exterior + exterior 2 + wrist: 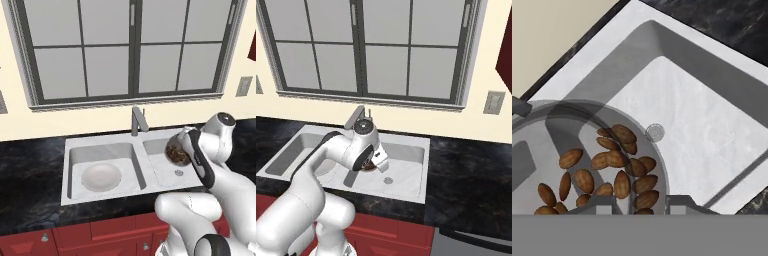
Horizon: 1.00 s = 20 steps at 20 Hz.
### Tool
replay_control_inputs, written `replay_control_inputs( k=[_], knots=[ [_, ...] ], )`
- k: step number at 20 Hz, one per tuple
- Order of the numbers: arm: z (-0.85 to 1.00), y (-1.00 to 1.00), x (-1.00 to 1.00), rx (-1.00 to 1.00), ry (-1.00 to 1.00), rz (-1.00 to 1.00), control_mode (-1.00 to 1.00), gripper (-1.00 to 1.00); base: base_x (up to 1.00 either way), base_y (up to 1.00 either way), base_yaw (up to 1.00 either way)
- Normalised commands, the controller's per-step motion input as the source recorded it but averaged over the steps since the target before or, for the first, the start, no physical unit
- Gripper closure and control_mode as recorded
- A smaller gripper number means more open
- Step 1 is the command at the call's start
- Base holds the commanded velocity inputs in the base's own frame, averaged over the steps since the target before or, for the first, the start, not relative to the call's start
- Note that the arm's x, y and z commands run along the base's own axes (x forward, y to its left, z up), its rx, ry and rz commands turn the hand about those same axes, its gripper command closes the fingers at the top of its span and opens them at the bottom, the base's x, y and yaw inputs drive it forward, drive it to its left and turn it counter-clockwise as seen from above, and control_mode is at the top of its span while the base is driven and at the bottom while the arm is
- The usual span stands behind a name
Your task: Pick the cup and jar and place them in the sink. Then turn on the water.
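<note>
Gripper (639,202) clamped on jar (176,150), held above right basin of sink (102,145), near drain (655,132). Almond-like pieces visible through glass.

Risks, judged: release from height could tip or roll jar on landing; drifting left during descent could knock it against divider or faucet (137,121).

Hard to make out: fingertips mostly cut off at hand view bottom; gap between jar and basin floor unclear. White dish (101,177) in left basin. No water seen at faucet.

A home kitchen: a double sink (107,150) with a faucet (136,120) sits mid-frame in a black stone counter (30,170), red cabinets (95,235) below, a window (130,47) above.
</note>
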Motion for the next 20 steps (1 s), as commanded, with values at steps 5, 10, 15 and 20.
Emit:
replay_control_inputs(
  k=[5,10,15,20],
  knots=[
    [-0.26,0.00,0.31,0.00,0.00,0.00,-1.00,1.00,0.00,0.00,0.00],
    [-0.25,0.00,0.29,0.00,0.00,0.00,-1.00,1.00,0.00,0.00,0.00],
    [-0.24,0.00,0.24,0.00,0.00,0.00,-1.00,1.00,0.00,0.00,0.00],
    [-0.26,0.00,0.26,0.00,0.00,0.00,-1.00,1.00,0.00,0.00,0.00]
  ],
)
